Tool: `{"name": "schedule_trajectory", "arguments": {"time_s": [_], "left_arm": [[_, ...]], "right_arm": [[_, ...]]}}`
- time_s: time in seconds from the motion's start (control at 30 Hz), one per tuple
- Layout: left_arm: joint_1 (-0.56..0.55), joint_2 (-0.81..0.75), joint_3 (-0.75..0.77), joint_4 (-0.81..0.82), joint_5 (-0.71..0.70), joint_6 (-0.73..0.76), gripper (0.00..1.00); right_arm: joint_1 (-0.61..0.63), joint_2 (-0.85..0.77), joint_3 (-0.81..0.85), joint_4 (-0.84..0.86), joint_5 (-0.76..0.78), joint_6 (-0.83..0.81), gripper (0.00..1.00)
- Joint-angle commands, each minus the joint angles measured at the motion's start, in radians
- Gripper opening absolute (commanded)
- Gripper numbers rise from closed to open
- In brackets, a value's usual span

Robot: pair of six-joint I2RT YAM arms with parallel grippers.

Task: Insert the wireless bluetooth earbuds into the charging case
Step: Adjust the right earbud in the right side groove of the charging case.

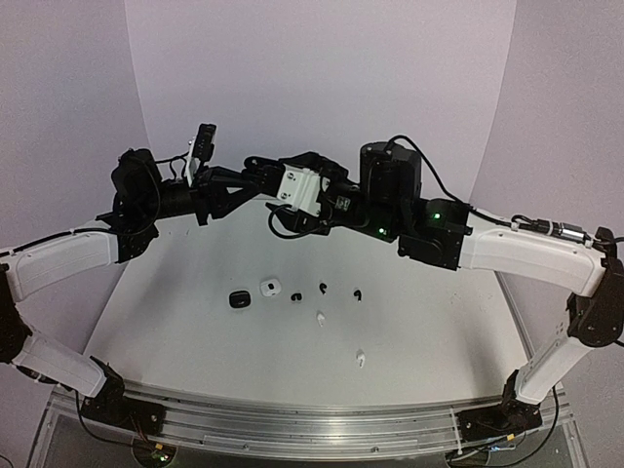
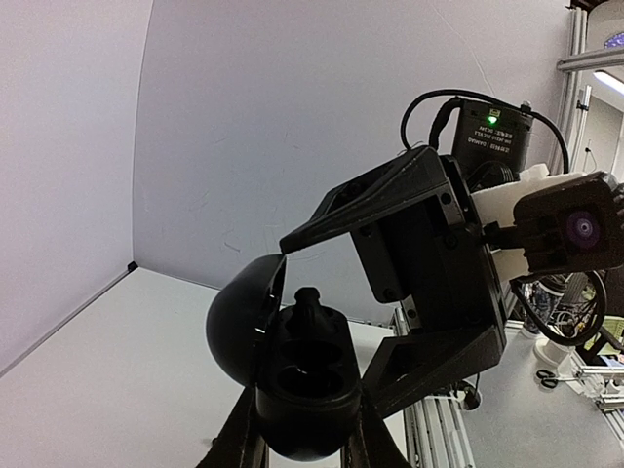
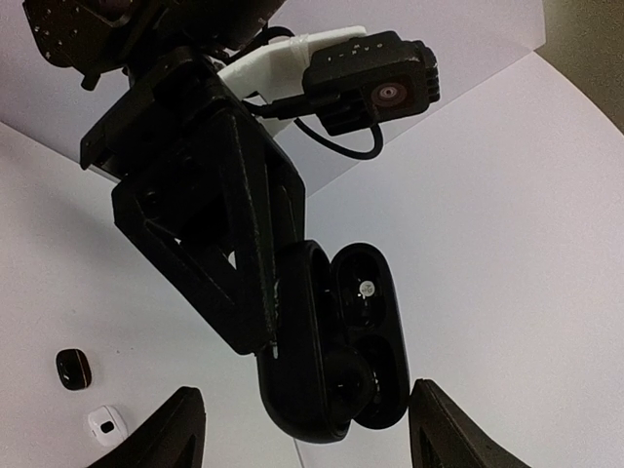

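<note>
2 arms meet high in the centre of the overhead view. The left arm enters from the left edge and the right arm from the right edge, both raised above the white table.

The left gripper is clamped on an open black charging case, held clear of the table with 1 finger on each side of its body. The lid is swung back toward the left of the left wrist frame.

The right gripper is spread wide and carries nothing. In the right wrist view its 2 fingertips sit at the bottom corners with the case ahead of them. In the left wrist view its upper finger reaches to the lid's edge and its lower finger lies beside the case body.

1 small black stemmed piece, apparently an earbud, rises from the upper end of the case body; whether it is fully seated cannot be told.

2 closed cases lie side by side on the table, left of centre: 1 black, 1 white.

5 loose earbuds lie to their right:
- 3 black ones in a row.
- 1 white one just below that row.
- 1 white one lower still, well apart.
</note>
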Motion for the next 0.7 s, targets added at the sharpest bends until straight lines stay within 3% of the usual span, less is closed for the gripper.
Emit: {"name": "schedule_trajectory", "arguments": {"time_s": [0.0, 0.67], "left_arm": [[-0.002, -0.012, 0.047, 0.012, 0.012, -0.014, 0.0], [-0.001, -0.011, 0.049, 0.023, 0.019, -0.028, 0.0]], "right_arm": [[-0.003, -0.014, 0.022, 0.041, -0.041, 0.036, 0.7], [-0.006, 0.024, 0.059, 0.041, -0.058, 0.025, 0.59]]}}
